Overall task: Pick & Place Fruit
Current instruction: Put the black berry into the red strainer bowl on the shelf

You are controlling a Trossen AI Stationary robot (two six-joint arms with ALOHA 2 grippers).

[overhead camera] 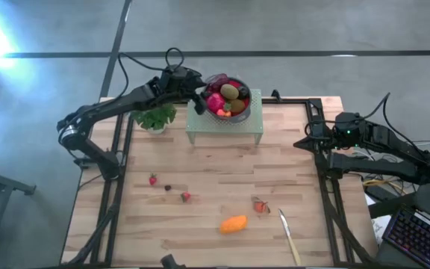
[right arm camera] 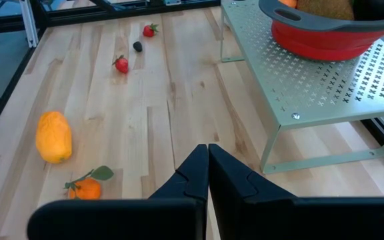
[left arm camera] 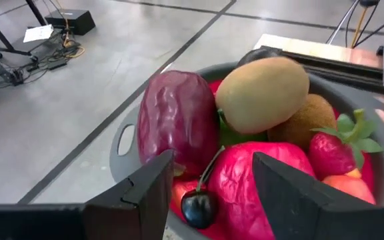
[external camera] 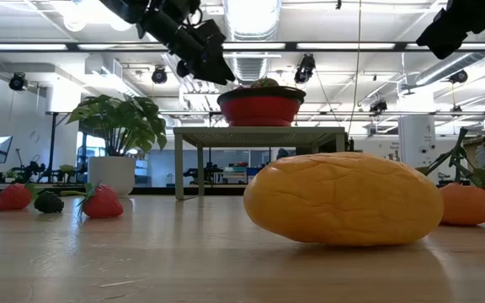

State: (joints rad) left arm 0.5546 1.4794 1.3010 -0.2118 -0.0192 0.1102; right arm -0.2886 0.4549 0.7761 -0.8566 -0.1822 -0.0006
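The left claw (overhead camera: 198,101) hangs over the far-left rim of the red bowl with a grey rim (overhead camera: 245,107), fingers parted, holding nothing. In the left wrist view its two dark fingers (left arm camera: 149,190) straddle a small dark cherry with a stem (left arm camera: 199,207) lying among the fruit in the bowl.

The bowl stands on a pale green perforated metal stand (overhead camera: 252,131) at the far middle of the light wooden table (overhead camera: 215,172). Inside it: a maroon oval fruit (left arm camera: 179,120), a brown kiwi (left arm camera: 262,93), a magenta crinkled fruit (left arm camera: 252,183) and a red strawberry with green leaves (left arm camera: 335,150); a second brown piece sits beside the kiwi.

A leafy green potted plant (overhead camera: 155,118) stands just left of the stand, below the left arm.

Loose on the table:
- orange oval fruit (overhead camera: 234,224), near middle;
- small orange fruit with a leaf (overhead camera: 260,205), just right and farther than the oval;
- two red strawberries (overhead camera: 153,179) and (overhead camera: 187,196) on the left, with a small dark berry (overhead camera: 168,187) between them;
- slim pale utensil (overhead camera: 290,235), near right.

The right claw (right arm camera: 207,167) is closed and empty. The right arm is parked at the table's right edge, well apart from the fruit.
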